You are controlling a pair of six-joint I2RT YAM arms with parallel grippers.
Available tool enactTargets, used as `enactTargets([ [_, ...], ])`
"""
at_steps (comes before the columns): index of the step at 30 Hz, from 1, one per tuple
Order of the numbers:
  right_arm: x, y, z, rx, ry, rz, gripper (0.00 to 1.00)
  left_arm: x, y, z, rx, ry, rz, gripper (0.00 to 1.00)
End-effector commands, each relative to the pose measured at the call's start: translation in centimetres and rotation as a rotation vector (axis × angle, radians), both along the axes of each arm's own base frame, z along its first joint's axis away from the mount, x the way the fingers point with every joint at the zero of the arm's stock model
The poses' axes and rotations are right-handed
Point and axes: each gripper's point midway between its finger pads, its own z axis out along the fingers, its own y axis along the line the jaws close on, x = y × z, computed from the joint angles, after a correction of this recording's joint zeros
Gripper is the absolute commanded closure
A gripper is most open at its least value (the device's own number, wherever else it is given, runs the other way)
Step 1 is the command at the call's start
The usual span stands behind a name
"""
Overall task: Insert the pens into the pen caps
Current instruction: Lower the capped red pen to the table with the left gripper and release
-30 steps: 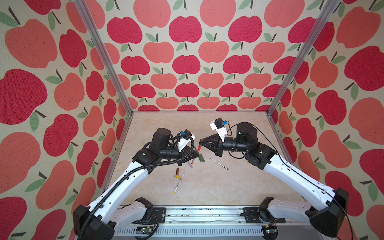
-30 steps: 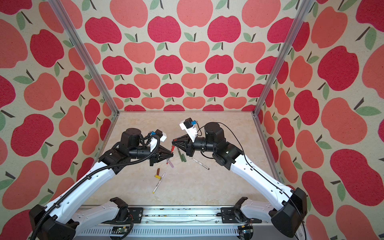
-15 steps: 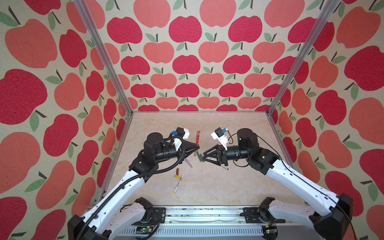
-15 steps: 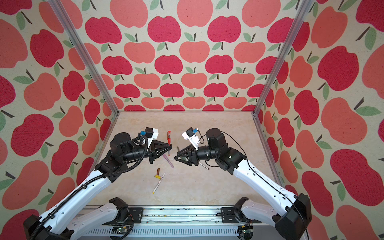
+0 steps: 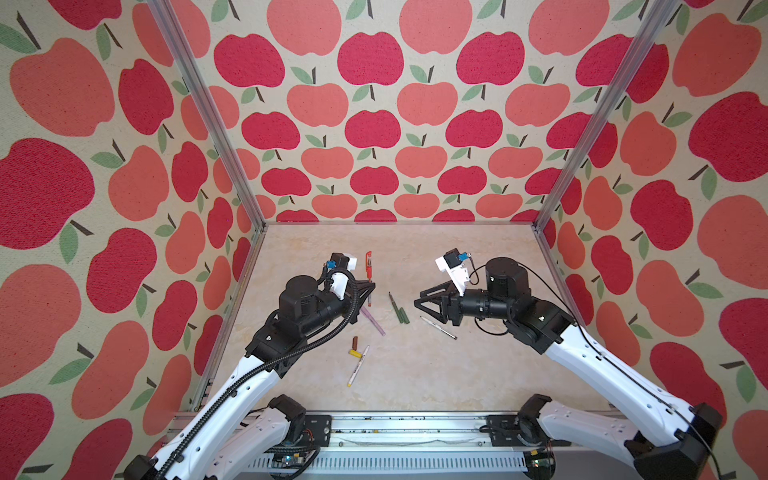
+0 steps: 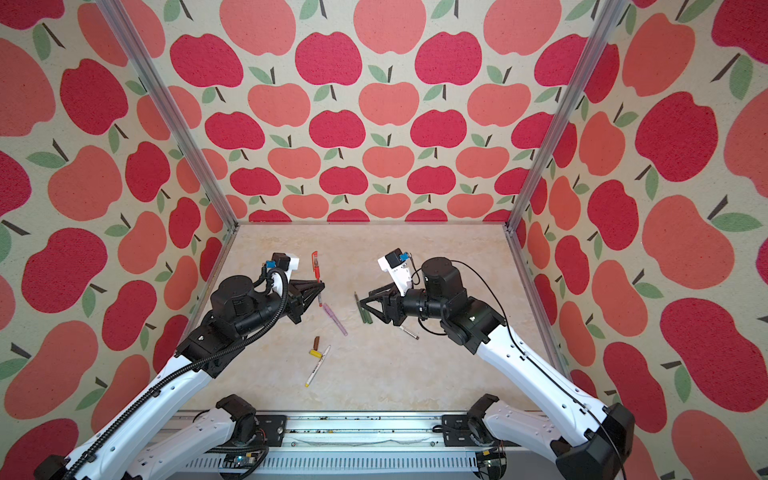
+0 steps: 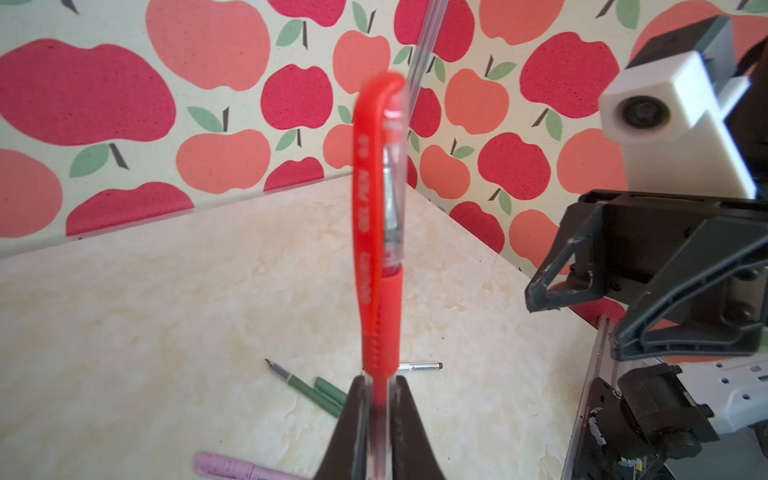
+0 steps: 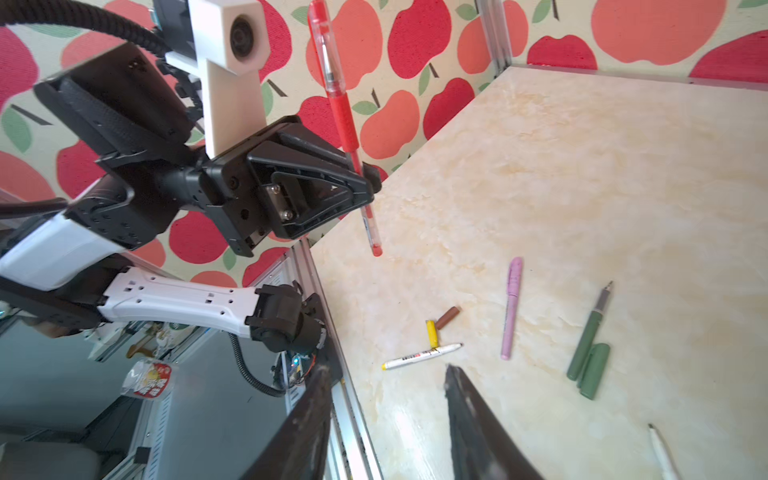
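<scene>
**Red pen held upright, the rest lying loose on the bench**

Left of centre in both top views, the left pincer (image 5: 371, 286) is pinching the red pen (image 5: 368, 268). Its fingers are pressing together on the clear barrel. The pen is standing roughly upright above the bench (image 5: 457, 374). In the left wrist view the red cap (image 7: 365, 208) is sitting over the pen's tip, with its clip facing the camera.

Right of centre, the right pincer (image 5: 419, 300) is hovering opposite the left one and gripping nothing. In the right wrist view its fingers (image 8: 469, 419) are standing spread, with bare bench showing between them.

Between the two pincers the dark green pen (image 5: 394, 305) is lying uncapped, and the dark green cap (image 5: 403, 315) is lying just beside its rear end. The white pen with brown print (image 5: 438, 327) is lying slantwise to the lower right of that pair, below the right pincer.

The lilac pen (image 5: 372, 321) is lying at an angle just below the left pincer. It looks capped, though it is too small in these views for me to be sure.

Lower in the frame, the brown cap (image 5: 355, 342) and the yellow cap (image 5: 354, 353) are lying just beside each other. The yellow cap is touching the white pen with yellow print (image 5: 358, 365) near one end.
</scene>
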Motion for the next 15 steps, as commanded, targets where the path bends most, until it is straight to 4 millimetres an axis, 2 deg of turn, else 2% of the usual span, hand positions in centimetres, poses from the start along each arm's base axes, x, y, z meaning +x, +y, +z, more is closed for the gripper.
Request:
enactTargets([
  [1, 2.5, -1.5, -2.8, -0.122, -0.029, -0.144, 0.54, 0.8, 2.8, -2.1, 0.024, 0.097, 0.171, 1.00],
  [5, 2.9, -1.9, -4.4, -0.186, -0.026, -0.157, 0.55, 0.5, 4.5, -3.1, 0.154, 0.115, 0.220, 1.00],
  [8, 2.8, -2.0, -4.9, -0.213, -0.039, -0.143, 0.55, 0.9, 6.5, -4.3, 0.337, 0.126, 0.276, 1.00],
  [13, 2.8, -2.2, -4.7, -0.226, -0.073, -0.136, 0.55, 3.1, 11.1, -5.4, 0.672, 0.070, 0.448, 1.00],
  [15, 2.7, -2.2, -4.5, -0.221, -0.085, -0.130, 0.55, 3.8, 12.3, -5.7, 0.758, 0.032, 0.492, 1.00],
])
